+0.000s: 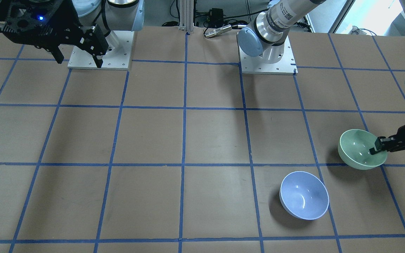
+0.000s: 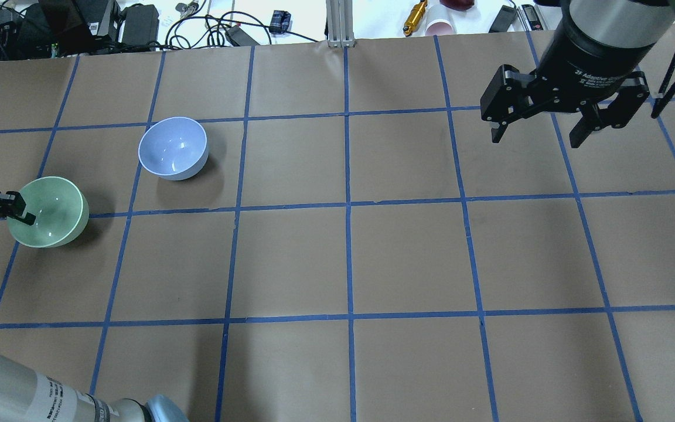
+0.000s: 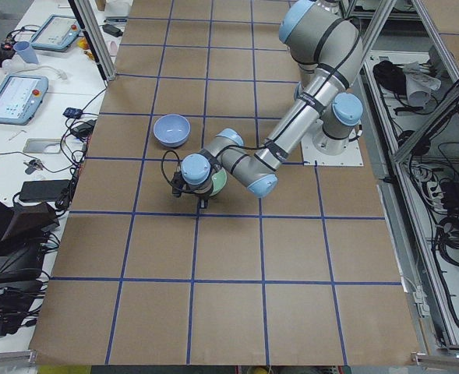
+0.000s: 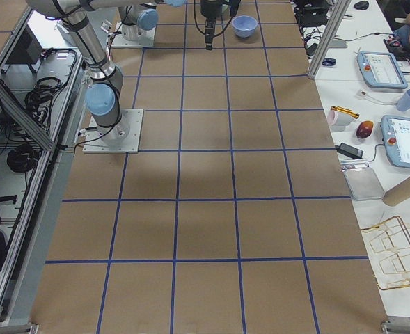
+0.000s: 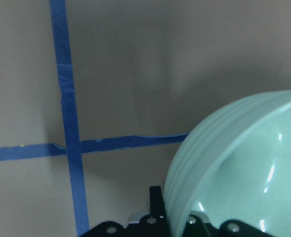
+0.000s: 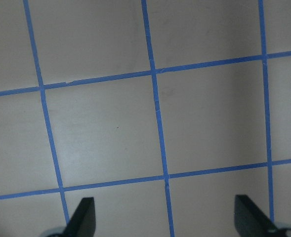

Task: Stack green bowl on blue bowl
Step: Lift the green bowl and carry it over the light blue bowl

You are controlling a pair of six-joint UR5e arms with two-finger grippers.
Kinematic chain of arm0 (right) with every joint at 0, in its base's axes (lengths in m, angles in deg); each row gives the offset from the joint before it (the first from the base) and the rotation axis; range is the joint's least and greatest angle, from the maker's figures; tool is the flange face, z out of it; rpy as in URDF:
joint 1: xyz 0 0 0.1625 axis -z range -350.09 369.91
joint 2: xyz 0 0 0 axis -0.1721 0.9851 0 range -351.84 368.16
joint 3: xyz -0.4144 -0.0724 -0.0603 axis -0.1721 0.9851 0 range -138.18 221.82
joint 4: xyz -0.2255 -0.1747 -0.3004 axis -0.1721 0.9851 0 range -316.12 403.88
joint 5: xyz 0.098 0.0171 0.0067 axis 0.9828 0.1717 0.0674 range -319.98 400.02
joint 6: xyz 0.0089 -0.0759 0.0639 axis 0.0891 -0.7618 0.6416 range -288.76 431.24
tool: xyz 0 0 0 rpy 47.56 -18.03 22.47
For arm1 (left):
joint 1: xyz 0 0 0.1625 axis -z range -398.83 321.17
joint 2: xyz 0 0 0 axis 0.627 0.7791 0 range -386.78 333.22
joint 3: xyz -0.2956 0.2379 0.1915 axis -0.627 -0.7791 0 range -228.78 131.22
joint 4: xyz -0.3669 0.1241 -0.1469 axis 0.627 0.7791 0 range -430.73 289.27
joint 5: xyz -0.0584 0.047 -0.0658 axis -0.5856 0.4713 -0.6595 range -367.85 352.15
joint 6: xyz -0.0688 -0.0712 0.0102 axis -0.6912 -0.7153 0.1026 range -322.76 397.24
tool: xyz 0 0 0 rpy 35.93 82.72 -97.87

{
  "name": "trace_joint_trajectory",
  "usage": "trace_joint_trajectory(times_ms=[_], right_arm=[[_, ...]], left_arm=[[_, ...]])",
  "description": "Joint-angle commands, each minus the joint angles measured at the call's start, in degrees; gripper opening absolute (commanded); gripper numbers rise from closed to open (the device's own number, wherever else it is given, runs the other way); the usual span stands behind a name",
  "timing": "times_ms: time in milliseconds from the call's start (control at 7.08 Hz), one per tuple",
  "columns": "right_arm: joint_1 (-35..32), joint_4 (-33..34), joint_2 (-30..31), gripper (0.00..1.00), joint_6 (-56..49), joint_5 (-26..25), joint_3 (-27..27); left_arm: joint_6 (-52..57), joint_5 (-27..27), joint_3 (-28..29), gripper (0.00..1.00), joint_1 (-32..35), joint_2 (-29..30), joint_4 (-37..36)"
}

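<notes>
The round, glossy mint-green bowl (image 2: 50, 212) sits tilted at the far left of the brown paper-covered desk (image 2: 408, 258). The left gripper (image 2: 21, 214) has its fingers clamped on the bowl wall near the rim, one inside and one outside. Whether the base is clear of the desk cannot be told.

Risk: a one-sided grip on a glossy wall may let the bowl pivot or slip in transit. A low carry may strike the round, glossy periwinkle-blue bowl (image 2: 173, 147), which stands upright near it to the right, not touching.

The left arm reaches low, its wrist nearly vertical beside the green bowl. At far right, the right gripper (image 2: 537, 139) hangs above the desk, pointing down, fingers apart and empty.
</notes>
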Motion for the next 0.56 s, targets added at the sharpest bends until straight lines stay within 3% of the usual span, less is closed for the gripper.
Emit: trace_joint_trajectory(times_ms=[0, 424], right_arm=[[0.0, 0.0, 0.0, 1.0, 0.0, 0.0, 0.0], [0.0, 0.0, 0.0, 1.0, 0.0, 0.0, 0.0]], left_arm=[[-3.4, -0.2, 5.7, 0.0, 2.4, -0.6, 7.3], [-9.9, -2.4, 8.9, 0.0, 6.2, -1.7, 11.4]])
